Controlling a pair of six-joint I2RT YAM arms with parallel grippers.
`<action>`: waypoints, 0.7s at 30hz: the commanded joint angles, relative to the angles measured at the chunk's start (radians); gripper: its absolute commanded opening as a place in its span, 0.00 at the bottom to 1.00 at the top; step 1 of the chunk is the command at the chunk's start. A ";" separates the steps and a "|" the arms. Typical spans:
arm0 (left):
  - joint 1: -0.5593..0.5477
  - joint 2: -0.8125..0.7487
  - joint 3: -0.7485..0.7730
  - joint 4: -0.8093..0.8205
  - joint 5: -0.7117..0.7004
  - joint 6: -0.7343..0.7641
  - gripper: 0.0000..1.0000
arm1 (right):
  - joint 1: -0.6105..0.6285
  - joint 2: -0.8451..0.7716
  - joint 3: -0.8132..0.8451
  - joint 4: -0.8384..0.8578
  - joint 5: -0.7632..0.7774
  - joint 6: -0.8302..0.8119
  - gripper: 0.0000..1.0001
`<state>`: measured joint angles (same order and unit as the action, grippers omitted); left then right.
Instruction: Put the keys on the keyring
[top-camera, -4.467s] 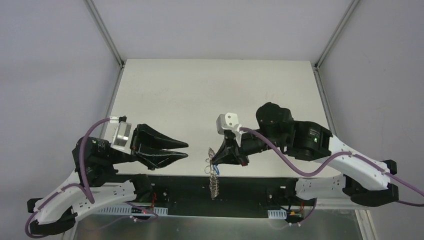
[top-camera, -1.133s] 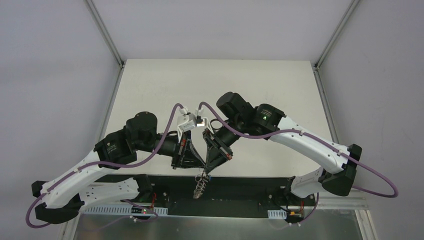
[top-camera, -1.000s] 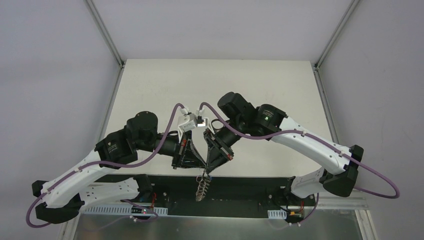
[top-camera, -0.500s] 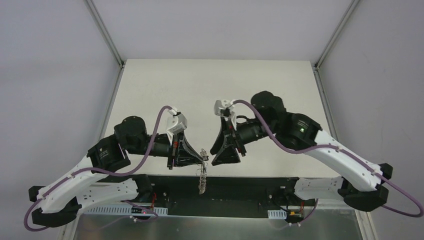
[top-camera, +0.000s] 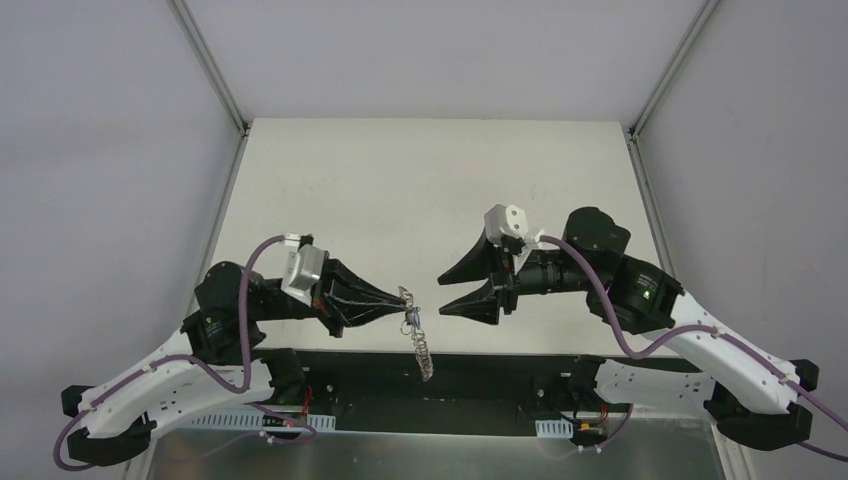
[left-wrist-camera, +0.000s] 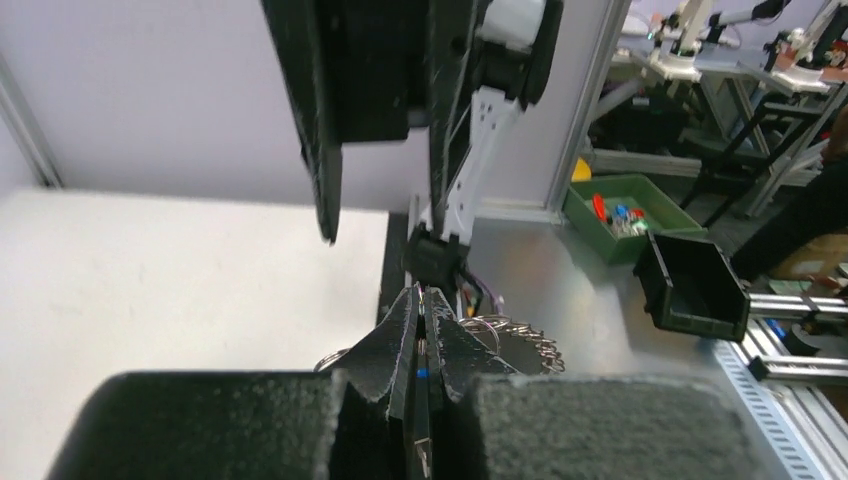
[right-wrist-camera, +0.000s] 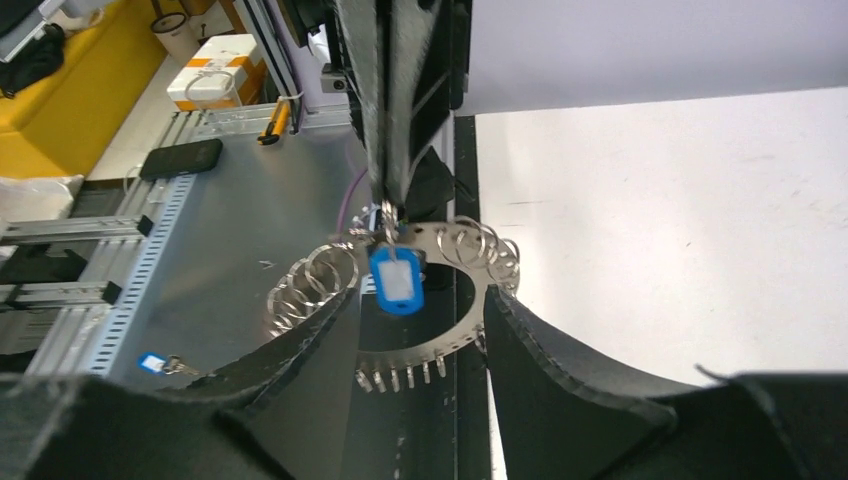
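While the left gripper (top-camera: 399, 297) clamps the keyring (top-camera: 420, 343) by its top, it dangles below the tips over the near edge of the bench (top-camera: 400, 180), a blue-tagged key (right-wrist-camera: 397, 281) hanging at the pinch; the right gripper (top-camera: 441, 294), just beside, gapes open.

No writing can be read in any view

The pale insert of the blue key tag (right-wrist-camera: 398, 282), hanging in front of the keyring (right-wrist-camera: 445, 345), shows no legible writing; a white box (right-wrist-camera: 222, 85) with an orange band, off beyond the desk (right-wrist-camera: 650, 200), is too blurred to read, and a second small blue tag (right-wrist-camera: 152, 362) is too tiny to tell
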<state>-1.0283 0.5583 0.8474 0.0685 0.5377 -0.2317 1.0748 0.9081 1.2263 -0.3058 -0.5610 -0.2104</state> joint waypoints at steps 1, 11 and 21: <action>-0.006 -0.051 -0.067 0.381 0.012 0.081 0.00 | 0.003 -0.012 -0.007 0.132 -0.035 -0.129 0.51; -0.006 -0.059 -0.161 0.639 0.076 0.113 0.00 | 0.043 0.080 0.111 0.101 -0.109 -0.241 0.47; -0.006 -0.088 -0.178 0.628 0.067 0.128 0.00 | 0.106 0.121 0.157 0.089 -0.100 -0.280 0.38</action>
<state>-1.0283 0.4980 0.6727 0.6041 0.5983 -0.1299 1.1572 1.0248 1.3285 -0.2432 -0.6369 -0.4526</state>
